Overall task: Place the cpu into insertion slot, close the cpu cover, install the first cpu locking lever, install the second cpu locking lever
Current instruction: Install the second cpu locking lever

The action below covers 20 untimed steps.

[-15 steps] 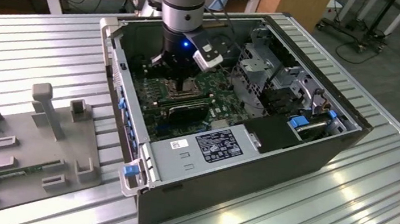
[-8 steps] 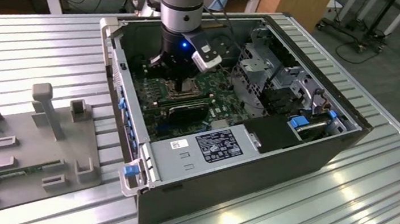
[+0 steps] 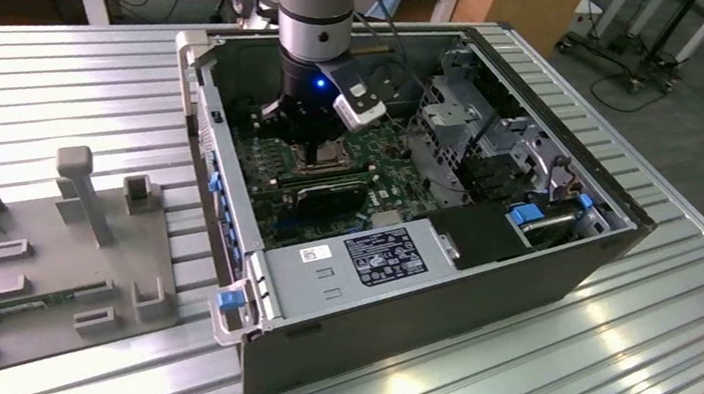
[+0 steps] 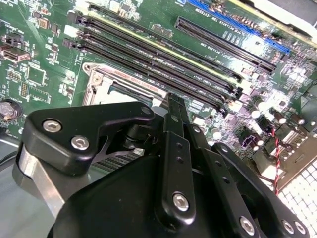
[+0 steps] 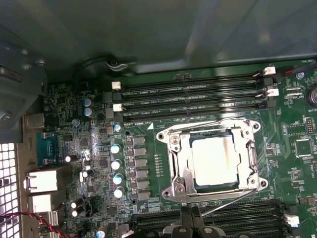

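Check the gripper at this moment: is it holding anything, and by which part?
It is holding nothing. In the first wrist view the cpu lies in the insertion slot, apart from the gripper.

You see the cpu [image 5: 214, 159], a pale silver-tan square, lying flat in the insertion slot [image 5: 179, 163] near the motherboard's middle, between the memory-slot banks. The silvery cpu cover [image 5: 247, 148] lies closed, framing it.

arm: my grey-and-silver jointed robot arm [image 3: 314, 11] hangs vertical, wrist down | gripper: black metal two-finger gripper [image 3: 309, 146] low, pointing straight down | fingers: shut, holding nothing
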Available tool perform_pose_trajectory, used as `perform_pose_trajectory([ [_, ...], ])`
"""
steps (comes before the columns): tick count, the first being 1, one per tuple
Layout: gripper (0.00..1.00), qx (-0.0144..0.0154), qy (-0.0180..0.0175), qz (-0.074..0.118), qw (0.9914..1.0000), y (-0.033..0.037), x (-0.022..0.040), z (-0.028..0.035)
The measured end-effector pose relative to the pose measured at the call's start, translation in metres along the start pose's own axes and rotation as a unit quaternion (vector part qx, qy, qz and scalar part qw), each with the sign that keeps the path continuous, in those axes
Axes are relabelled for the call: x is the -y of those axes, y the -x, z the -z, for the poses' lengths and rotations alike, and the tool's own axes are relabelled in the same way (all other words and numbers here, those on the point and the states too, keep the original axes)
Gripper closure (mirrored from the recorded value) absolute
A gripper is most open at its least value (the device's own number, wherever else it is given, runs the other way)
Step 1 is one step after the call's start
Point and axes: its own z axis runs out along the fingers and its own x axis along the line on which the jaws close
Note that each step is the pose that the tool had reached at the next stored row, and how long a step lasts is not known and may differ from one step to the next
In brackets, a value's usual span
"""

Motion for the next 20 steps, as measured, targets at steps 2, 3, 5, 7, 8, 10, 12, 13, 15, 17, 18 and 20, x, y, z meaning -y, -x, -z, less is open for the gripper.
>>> perform_pose_trajectory([
  [2,0.90,0.0001,0.0001,0.000,1.00000,-0.0001,-0.0001,-0.0003],
  [3,0.90,0.0001,0.0001,0.000,1.00000,-0.0001,-0.0001,-0.0003],
  [5,0.90,0.0001,0.0003,0.000,1.00000,-0.0001,-0.0001,-0.0007],
  [7,0.90,0.0001,0.0002,0.000,1.00000,-0.0002,-0.0001,-0.0013],
  [8,0.90,0.0001,0.0001,0.000,1.00000,-0.0002,-0.0001,-0.0013],
  [10,0.90,0.0001,0.0000,0.000,1.00000,-0.0002,0.0000,-0.0014],
  [12,0.90,0.0001,-0.0001,0.000,1.00000,-0.0002,0.0000,-0.0014],
  [13,0.90,0.0001,-0.0002,0.000,1.00000,-0.0002,-0.0001,-0.0015],
  [15,0.90,0.0002,0.0000,0.000,1.00000,-0.0003,-0.0001,-0.0022],
  [17,0.90,0.0002,-0.0001,0.000,1.00000,-0.0006,0.0000,-0.0034],
  [18,0.90,0.0001,-0.0001,0.000,1.00000,-0.0007,0.0000,-0.0042],
  [20,0.90,0.0001,-0.0001,0.000,1.00000,-0.0009,0.0001,-0.0058],
])
